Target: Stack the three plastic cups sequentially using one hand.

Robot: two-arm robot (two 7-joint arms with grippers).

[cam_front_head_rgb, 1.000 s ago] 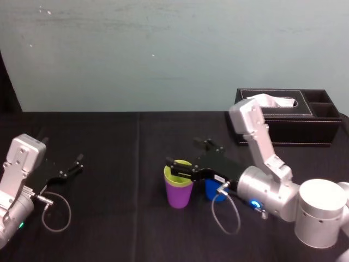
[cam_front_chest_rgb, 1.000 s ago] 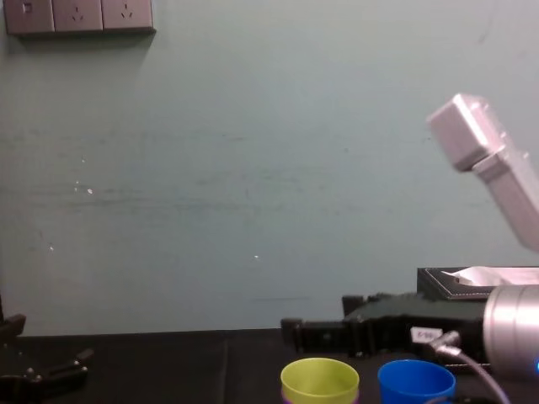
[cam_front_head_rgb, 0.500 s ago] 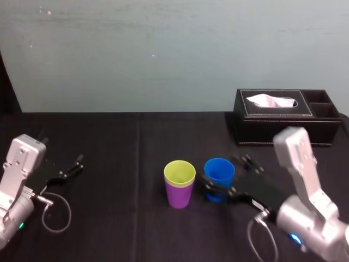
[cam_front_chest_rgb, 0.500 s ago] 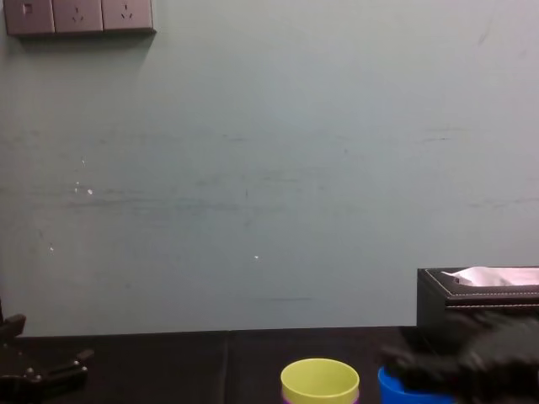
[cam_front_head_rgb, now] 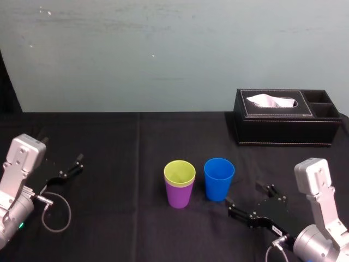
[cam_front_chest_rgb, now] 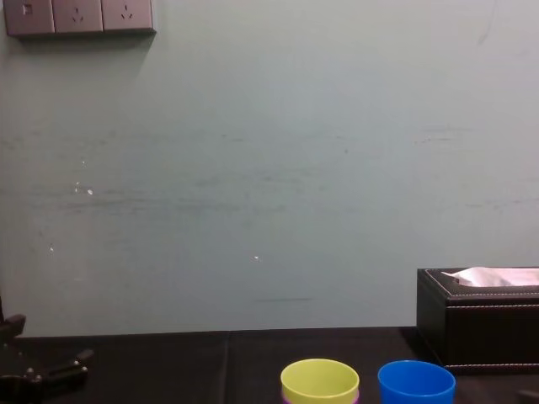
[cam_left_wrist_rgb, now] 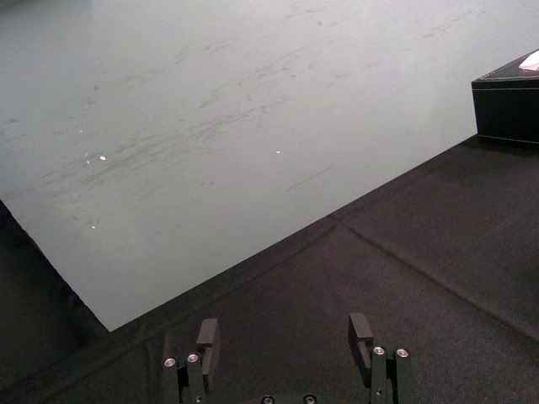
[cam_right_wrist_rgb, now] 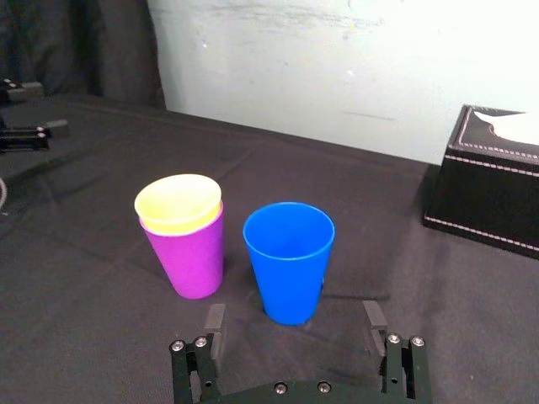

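The yellow-green cup (cam_front_head_rgb: 179, 171) sits nested inside the purple cup (cam_front_head_rgb: 179, 195) at the table's middle. Just to their right the blue cup (cam_front_head_rgb: 218, 178) stands upright on its own. My right gripper (cam_front_head_rgb: 248, 197) is low over the table, in front of and to the right of the blue cup, open and holding nothing. In the right wrist view its fingers (cam_right_wrist_rgb: 214, 325) stand spread just short of the blue cup (cam_right_wrist_rgb: 289, 252), with the purple cup (cam_right_wrist_rgb: 190, 261) and yellow-green cup (cam_right_wrist_rgb: 178, 202) beside it. My left gripper (cam_front_head_rgb: 66, 170) rests open at the far left.
A black tissue box (cam_front_head_rgb: 283, 123) stands at the back right, behind the cups. A grey cable (cam_front_head_rgb: 54, 213) loops by the left arm. The black cloth table (cam_front_head_rgb: 136, 147) stretches back to a pale green wall.
My right arm has drawn back from over the stacked cups toward the table's front right, and its gripper now sits low in front of the blue cup. The cups have not moved.
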